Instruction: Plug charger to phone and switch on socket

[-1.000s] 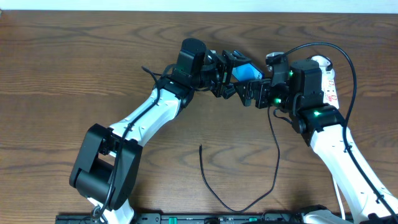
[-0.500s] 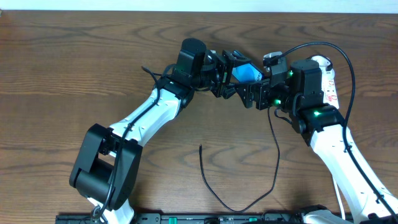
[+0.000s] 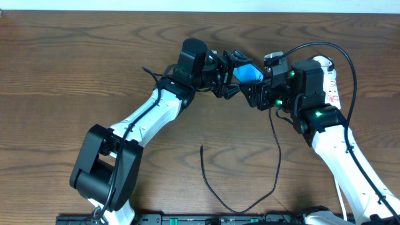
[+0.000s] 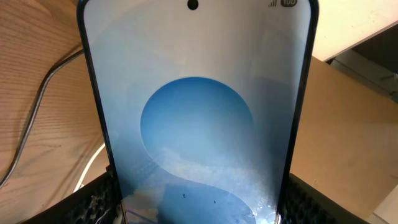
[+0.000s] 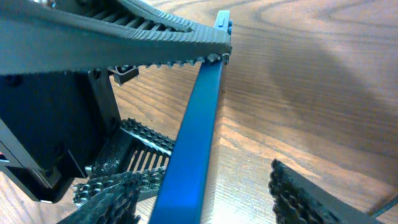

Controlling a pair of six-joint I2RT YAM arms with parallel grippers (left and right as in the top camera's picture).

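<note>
My left gripper (image 3: pixel 232 80) is shut on the phone (image 3: pixel 247 74) and holds it tilted above the table. The phone's blue screen fills the left wrist view (image 4: pixel 199 112), clamped between both fingers (image 4: pixel 199 214). My right gripper (image 3: pixel 257 92) is open, its fingers on either side of the phone's lower end. In the right wrist view (image 5: pixel 205 202) the phone shows edge-on as a blue bar (image 5: pixel 196 130), nearer the left finger. The charger (image 3: pixel 278 162) loops over the near table, with its free end (image 3: pixel 201 147) lying loose. The socket (image 3: pixel 331 84) lies behind the right arm.
A thicker black robot cable (image 3: pixel 350 69) arcs over the socket. The left arm (image 3: pixel 150 115) crosses the table's middle and the right arm (image 3: pixel 340 150) rises from the near right. A grey cable (image 4: pixel 31 124) and a white cord (image 4: pixel 93 168) lie on the wood under the phone.
The right gripper has started to close. The left gripper, the phone and the charger loop stay in place.
</note>
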